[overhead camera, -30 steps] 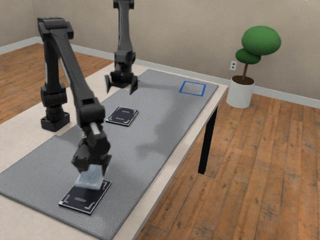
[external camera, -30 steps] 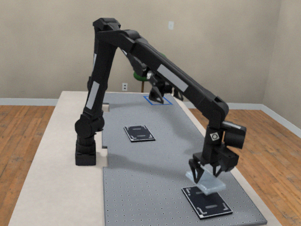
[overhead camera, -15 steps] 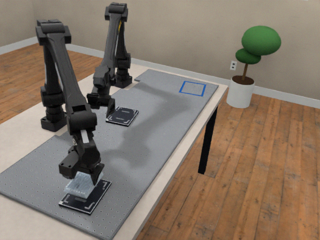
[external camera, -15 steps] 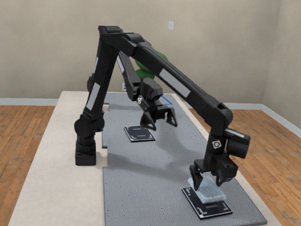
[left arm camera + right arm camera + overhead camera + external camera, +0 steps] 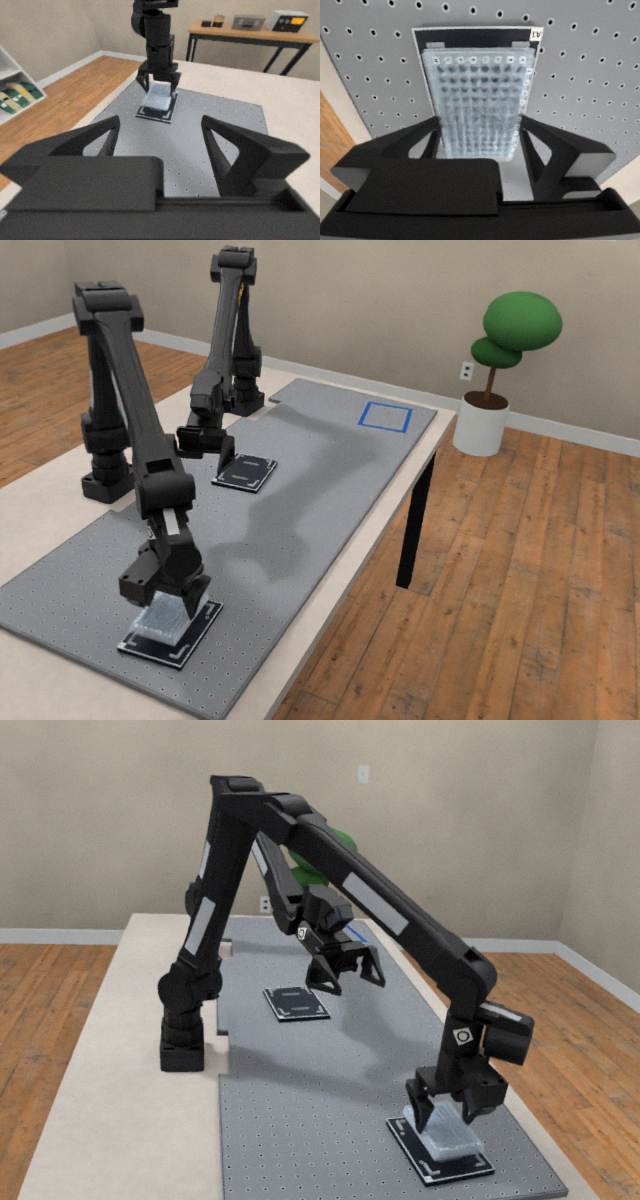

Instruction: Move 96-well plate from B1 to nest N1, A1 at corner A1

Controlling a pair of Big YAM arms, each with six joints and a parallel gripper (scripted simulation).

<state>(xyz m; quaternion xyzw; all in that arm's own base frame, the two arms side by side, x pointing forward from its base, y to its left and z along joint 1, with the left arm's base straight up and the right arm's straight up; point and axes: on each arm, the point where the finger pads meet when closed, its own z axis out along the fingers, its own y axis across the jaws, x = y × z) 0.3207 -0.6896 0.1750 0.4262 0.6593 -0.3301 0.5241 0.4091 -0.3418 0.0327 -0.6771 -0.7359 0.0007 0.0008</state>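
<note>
Grey perforated surface [image 5: 103, 550] [image 5: 289, 1123] [image 5: 185, 150] [image 5: 580, 75] under both arms, bare wall behind. Nearest in the ext. view: right hand [image 5: 165, 609] [image 5: 443, 1126] [image 5: 159, 93] [image 5: 480, 118], closed on the clear plate [image 5: 162, 619] [image 5: 447, 1133] [image 5: 159, 97] [image 5: 480, 90], one finger per long side. Plate's over the black nest [image 5: 178, 659] [image 5: 454, 1174] [image 5: 150, 116] [image 5: 470, 37], N1 by its position; can't tell if it's touching or fully flat.

Key relation: plate's long axis runs approx. parallel w/ the nest's, so little turn needed, I'd say. In the R wrist view, letters line the top short edge, numbers the right long edge, meeting at the corner by the A1 tag [image 5: 428, 1179] [image 5: 536, 34]. Letters too blurry to read, but orientation looks OK. Next, prob.: straight down btwn the locators, level, then let go; risk is an edge riding up on a locator.

Farther back, left hand [image 5: 206, 459] [image 5: 360, 988] [image 5: 161, 118] is wide, nothing in it, well apart from the plate, near a second nest [image 5: 245, 472] [image 5: 295, 1003]. Farthest: blue outline [image 5: 382, 428] [image 5: 356, 932], presumably B1.
</note>
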